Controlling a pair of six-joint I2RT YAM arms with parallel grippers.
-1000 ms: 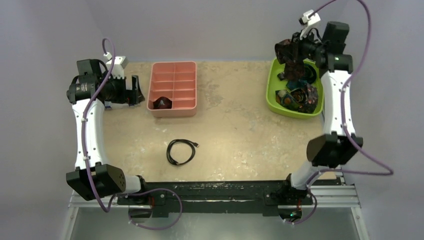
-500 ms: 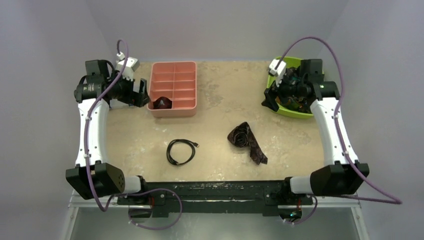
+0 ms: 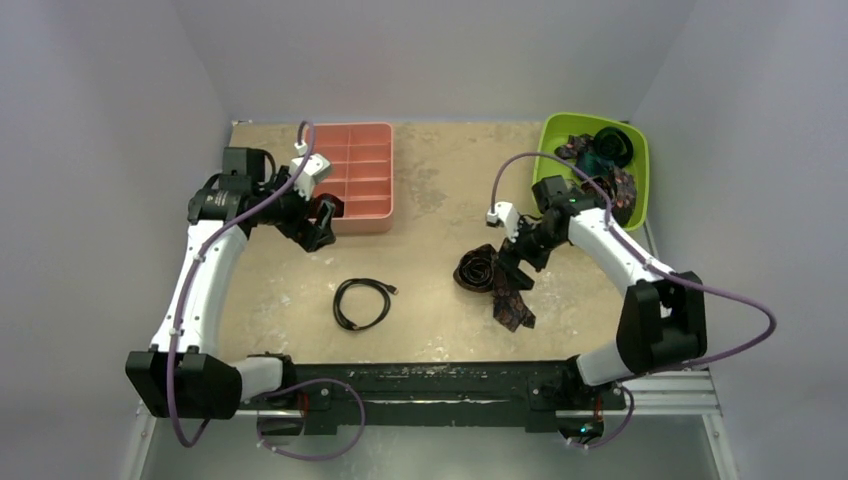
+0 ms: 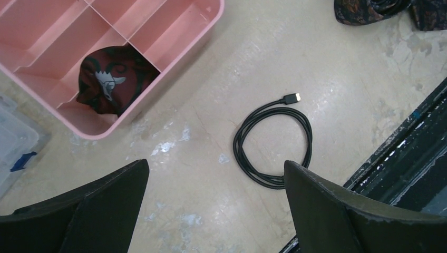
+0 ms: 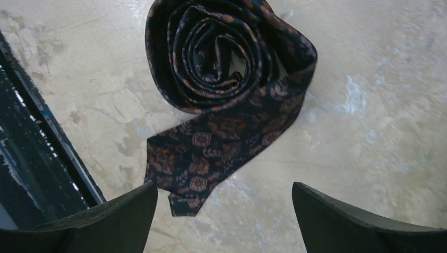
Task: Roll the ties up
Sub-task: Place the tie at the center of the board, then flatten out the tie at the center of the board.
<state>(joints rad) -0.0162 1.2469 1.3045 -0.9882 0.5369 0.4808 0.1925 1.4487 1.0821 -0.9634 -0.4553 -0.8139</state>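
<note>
Now right claw [image 5: 224, 208] spread, empty, over loose brown tie [image 5: 226, 95]; arm hides part from above. Left claw [image 4: 216, 190] spread too. Ties [image 3: 605, 165] in green bin [image 3: 548, 150] jumbled.

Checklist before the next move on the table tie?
1. Right gripper open and empty: ok.
2. Right gripper above the brown patterned tie: ok.
3. Tie fully rolled: not ok; the coil is loose and its tail lies flat on the table.
4. Left gripper open and empty: ok.
5. Black cable apart from the tie: ok.
6. Free compartment in the pink tray: ok; one rolled tie sits in it, with empty compartments beside it.
</note>
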